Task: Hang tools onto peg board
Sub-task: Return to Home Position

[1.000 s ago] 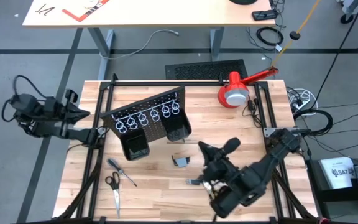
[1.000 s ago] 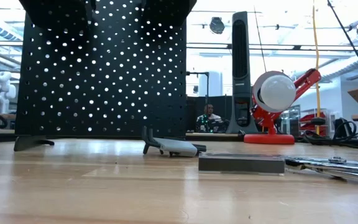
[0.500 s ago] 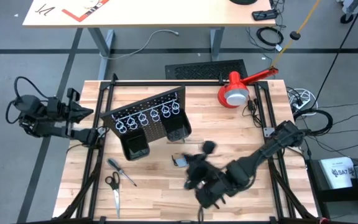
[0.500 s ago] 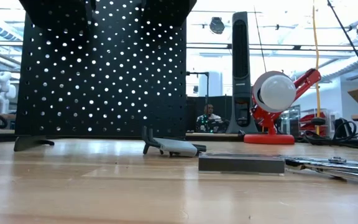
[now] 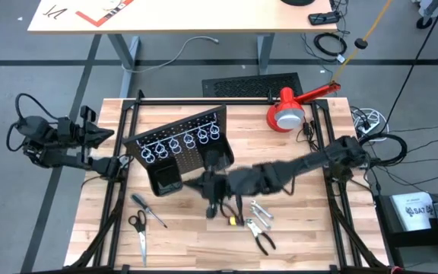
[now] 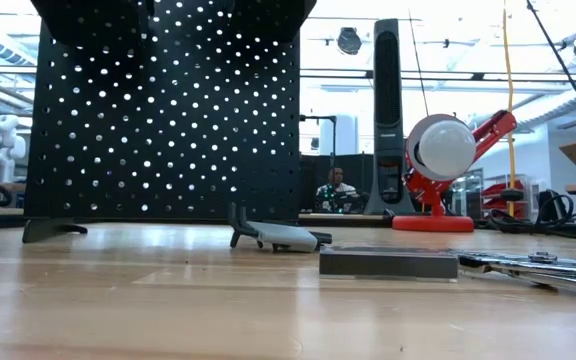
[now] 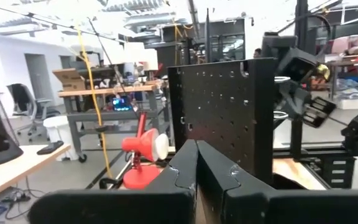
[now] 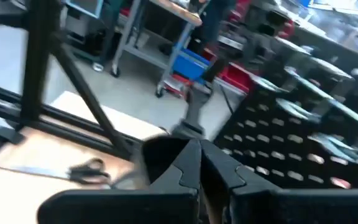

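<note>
The right arm is now swung from the front right across the middle of the tabletop (image 5: pixel 310 228), its end effector (image 8: pixel 199 165) pressed closed just before the peg board (image 5: pixel 179 148). Pliers (image 5: pixel 262 237) are uncovered near the front. Scissors (image 5: pixel 139 232) and screwdriver (image 5: pixel 149 209) are laid front left. The left end effector (image 7: pixel 197 165), closed, is held off the left side.

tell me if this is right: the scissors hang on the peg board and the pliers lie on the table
No. The scissors lie flat on the table too, apart from the peg board, not on it; the high view shows this. The pliers do lie on the table.
</note>
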Robot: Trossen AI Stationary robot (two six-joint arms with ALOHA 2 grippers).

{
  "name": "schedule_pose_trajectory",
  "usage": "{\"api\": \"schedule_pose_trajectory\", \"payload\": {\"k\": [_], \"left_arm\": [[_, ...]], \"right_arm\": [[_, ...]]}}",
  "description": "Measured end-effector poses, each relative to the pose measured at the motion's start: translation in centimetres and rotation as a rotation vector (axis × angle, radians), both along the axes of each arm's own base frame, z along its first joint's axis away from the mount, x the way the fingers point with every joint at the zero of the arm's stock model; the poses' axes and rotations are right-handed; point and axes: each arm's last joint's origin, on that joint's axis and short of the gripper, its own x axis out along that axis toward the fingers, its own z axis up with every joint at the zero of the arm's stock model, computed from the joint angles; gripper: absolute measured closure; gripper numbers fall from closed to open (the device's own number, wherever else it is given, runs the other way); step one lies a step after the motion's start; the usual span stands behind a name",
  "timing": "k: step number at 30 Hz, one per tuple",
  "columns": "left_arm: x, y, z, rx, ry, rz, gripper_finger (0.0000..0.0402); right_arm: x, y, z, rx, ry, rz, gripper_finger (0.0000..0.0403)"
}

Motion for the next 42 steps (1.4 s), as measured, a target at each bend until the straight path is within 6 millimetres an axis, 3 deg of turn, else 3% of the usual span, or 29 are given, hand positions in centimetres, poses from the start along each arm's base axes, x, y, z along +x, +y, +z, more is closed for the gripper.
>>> {"api": "schedule_pose_trajectory", "payload": {"k": [4,9,16,20,24,29,37,42], "left_arm": [[0.0,0.0,0.0,-0.001,0.001,0.010,0.0393],[0.0,0.0,0.0,0.001,0.004,0.010,0.0392],[0.1,0.1,-0.8,0.005,0.085,0.040,0.0392],[0.1,0.1,-1.2,-0.009,0.119,0.055,0.0391],[0.4,0.1,-1.5,-0.009,0.132,0.053,0.0392],[2.3,-0.4,-3.0,-0.002,0.161,0.004,0.0396],[5.4,-0.9,-5.9,0.003,0.194,0.000,0.0396],[5.8,-1.0,-6.0,-0.007,0.165,-0.025,0.0396]], "right_arm": [[-2.2,-3.7,1.2,-0.003,-0.013,-0.019,0.0403],[-10.0,-7.7,1.8,0.039,-0.121,-0.057,0.0403],[-22.5,-10.6,-3.5,0.176,-0.207,-0.104,0.0403],[-26.7,-11.1,-7.9,0.231,-0.224,-0.077,0.0403],[-28.8,-11.4,-12.2,0.254,-0.195,-0.062,0.0403],[-29.9,-11.5,-15.9,0.276,-0.231,0.004,0.0403],[-30.8,-11.7,-18.7,0.295,-0.222,0.046,0.0403],[-30.8,-11.7,-18.9,0.309,-0.200,0.054,0.0403]]}}
